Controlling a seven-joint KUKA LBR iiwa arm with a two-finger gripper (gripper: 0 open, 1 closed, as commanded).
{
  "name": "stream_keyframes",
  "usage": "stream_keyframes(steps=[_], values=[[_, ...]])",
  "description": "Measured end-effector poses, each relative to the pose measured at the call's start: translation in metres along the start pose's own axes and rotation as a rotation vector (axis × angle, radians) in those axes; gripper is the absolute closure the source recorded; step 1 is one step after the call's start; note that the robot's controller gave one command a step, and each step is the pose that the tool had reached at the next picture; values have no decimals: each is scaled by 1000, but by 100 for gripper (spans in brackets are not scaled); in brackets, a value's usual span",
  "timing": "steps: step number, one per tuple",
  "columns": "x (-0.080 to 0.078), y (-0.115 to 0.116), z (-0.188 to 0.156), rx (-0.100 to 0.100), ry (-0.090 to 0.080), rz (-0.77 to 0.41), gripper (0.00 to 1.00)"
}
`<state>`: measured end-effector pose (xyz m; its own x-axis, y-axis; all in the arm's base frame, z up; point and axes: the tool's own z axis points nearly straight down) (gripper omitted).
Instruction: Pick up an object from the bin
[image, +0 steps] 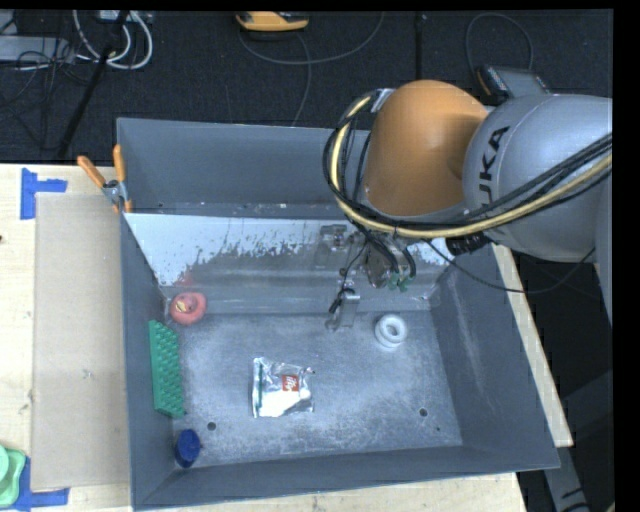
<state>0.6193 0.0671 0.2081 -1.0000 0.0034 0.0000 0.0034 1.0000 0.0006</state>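
My gripper (340, 308) hangs low over the back middle of the bin, below the orange cover on the wrist. Just to its right, a small white ring (390, 331) lies flat on the bin floor, apart from the gripper. A crinkled silver packet with a red mark (281, 388) lies in front of the gripper, toward the bin's near side. Nothing shows in the gripper.
A pink-red ring (187, 307) lies at the left by the back wall. Beside the left wall a long green textured block (166, 367) stretches toward the front. A small blue thing (187, 448) sits in the front left corner.
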Motion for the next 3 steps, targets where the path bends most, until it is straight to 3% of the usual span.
stream_keyframes(steps=[1,2,3], values=[[84,65,142,0,8,-222,0],[81,64,138,0,0,-218,100],[93,39,39,1,-7,-222,100]])
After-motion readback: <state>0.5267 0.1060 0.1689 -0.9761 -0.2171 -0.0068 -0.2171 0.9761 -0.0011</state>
